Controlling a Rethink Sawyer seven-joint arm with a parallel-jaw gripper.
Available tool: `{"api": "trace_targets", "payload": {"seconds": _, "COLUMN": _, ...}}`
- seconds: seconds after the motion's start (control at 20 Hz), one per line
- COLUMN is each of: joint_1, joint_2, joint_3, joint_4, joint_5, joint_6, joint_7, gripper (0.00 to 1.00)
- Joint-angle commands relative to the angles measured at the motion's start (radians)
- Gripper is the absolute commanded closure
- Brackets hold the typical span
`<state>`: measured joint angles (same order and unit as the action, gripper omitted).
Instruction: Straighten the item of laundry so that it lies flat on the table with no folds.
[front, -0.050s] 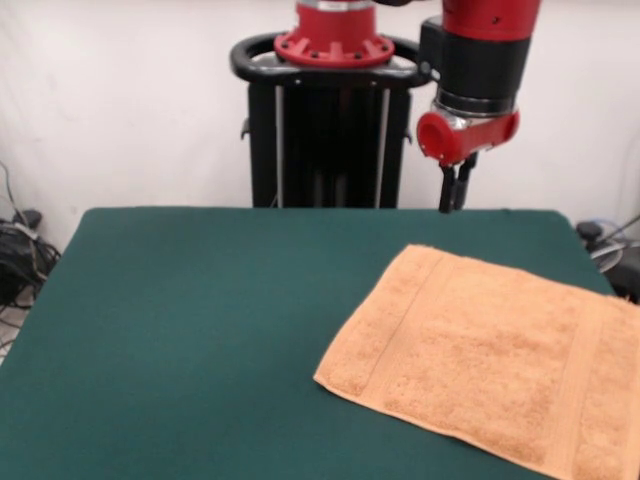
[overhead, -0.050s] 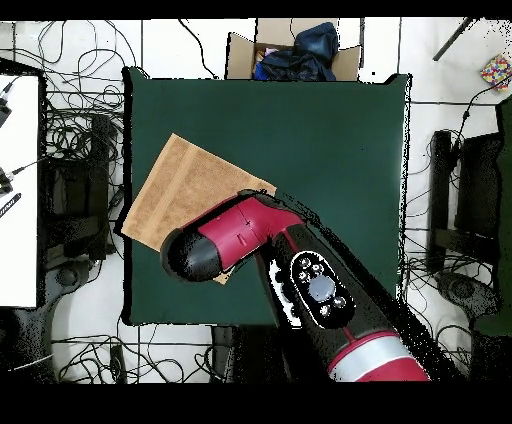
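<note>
The item of laundry (front, -0.050s: 490, 360) is a light orange towel with band stripes near its short ends, spread out at the front view's right side on the dark green table (front, -0.050s: 200, 330). Its right end runs past the table's edge. In the overhead view the item of laundry (overhead, -0.050s: 185, 190) lies at the table (overhead, -0.050s: 320, 170) left edge, partly hidden under the arm. My gripper (front, -0.050s: 452, 200) hangs above the towel and clear of it, its two dark fingers close together with nothing between them.
A cardboard box (overhead, -0.050s: 290, 50) holding dark clothes stands past the table's top edge in the overhead view. Cables (overhead, -0.050s: 80, 130) and black equipment lie on the floor to both sides. The red and black arm (overhead, -0.050s: 300, 280) reaches over the table's lower left part.
</note>
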<state>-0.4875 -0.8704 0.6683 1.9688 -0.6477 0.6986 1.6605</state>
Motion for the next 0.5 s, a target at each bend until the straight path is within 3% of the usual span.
{"api": "trace_targets", "payload": {"seconds": 0.05, "joint_1": 0.025, "joint_2": 0.050, "joint_3": -0.066, "joint_4": 0.028, "joint_5": 0.013, "joint_6": -0.022, "joint_7": 0.101, "gripper": 1.00}}
{"api": "trace_targets", "payload": {"seconds": 0.5, "joint_1": 0.027, "joint_2": 0.060, "joint_3": -0.072, "joint_4": 0.029, "joint_5": 0.004, "joint_6": -0.032, "joint_7": 0.106, "gripper": 1.00}}
